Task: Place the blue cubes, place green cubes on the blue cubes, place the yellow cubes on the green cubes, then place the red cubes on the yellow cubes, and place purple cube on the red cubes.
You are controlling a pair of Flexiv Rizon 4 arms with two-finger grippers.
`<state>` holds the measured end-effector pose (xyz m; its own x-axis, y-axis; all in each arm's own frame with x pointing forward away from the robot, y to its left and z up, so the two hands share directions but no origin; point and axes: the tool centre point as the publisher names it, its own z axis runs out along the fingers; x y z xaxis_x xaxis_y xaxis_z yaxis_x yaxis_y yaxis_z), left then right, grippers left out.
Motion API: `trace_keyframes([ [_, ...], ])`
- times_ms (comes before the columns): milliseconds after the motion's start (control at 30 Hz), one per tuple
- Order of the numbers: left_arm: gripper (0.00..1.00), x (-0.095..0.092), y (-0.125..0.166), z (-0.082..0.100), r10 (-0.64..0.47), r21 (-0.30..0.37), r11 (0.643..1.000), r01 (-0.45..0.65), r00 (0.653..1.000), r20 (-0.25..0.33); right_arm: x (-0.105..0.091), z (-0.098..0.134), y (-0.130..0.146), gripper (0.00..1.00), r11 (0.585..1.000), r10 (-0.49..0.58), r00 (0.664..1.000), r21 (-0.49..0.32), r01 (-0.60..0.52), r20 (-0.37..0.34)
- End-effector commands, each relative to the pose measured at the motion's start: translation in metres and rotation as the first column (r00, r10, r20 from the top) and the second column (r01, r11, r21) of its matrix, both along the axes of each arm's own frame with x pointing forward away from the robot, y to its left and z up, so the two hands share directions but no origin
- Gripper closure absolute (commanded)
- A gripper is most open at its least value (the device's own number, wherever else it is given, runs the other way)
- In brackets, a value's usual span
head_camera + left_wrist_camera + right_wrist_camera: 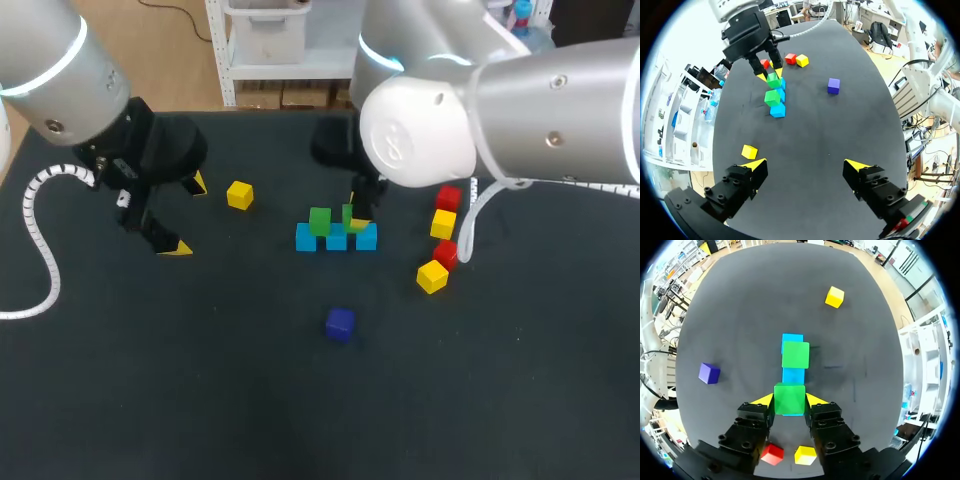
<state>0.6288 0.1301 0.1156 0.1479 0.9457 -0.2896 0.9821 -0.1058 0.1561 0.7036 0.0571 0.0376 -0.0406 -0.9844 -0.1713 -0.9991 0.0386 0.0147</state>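
**Right arm gripping a green cube over the blue row**

Right gripper (789, 401) is clamping a green cube (789, 396) from both sides, holding it over the near end of the blue cubes (793, 375), which are lying three in a row. Can't tell if it's touching blue. The second green cube (795, 354) is sitting on the row further along. Left gripper (805, 166) is hanging well apart with fingers spread wide and gripping nothing, a lone yellow cube (749, 151) lying just beside one finger. Purple cube (340, 323) is lying alone near the row. Red cubes (448, 198) and two more yellow cubes (443, 223) are lying in a loose line on the right.
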Motion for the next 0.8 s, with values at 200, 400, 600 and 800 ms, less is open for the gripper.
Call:
trace_keyframes([
  [200,0.0,0.0002,0.0009,-0.0004,-0.003,-0.003,1.0,0.003,1.0,0.001,0.0031,-0.0034,0.0001,1.0,1.0,0.0,1.0,-0.003,0.0,-0.007],
  [400,0.0,0.0002,0.0009,-0.0004,-0.003,-0.003,1.0,0.003,1.0,0.001,0.0041,-0.0044,0.0007,1.0,1.0,0.001,1.0,-0.001,-0.001,-0.011],
  [600,0.0,0.0002,0.0009,-0.0004,-0.003,-0.003,1.0,0.003,1.0,0.001,0.0047,-0.0062,0.0009,1.0,1.0,0.002,1.0,0.0,-0.002,-0.015],
  [800,0.0,0.0002,0.0009,-0.0004,-0.003,-0.003,1.0,0.003,1.0,0.001,0.0039,-0.0088,-0.0008,1.0,1.0,0.003,1.0,-0.006,-0.003,-0.021],
])
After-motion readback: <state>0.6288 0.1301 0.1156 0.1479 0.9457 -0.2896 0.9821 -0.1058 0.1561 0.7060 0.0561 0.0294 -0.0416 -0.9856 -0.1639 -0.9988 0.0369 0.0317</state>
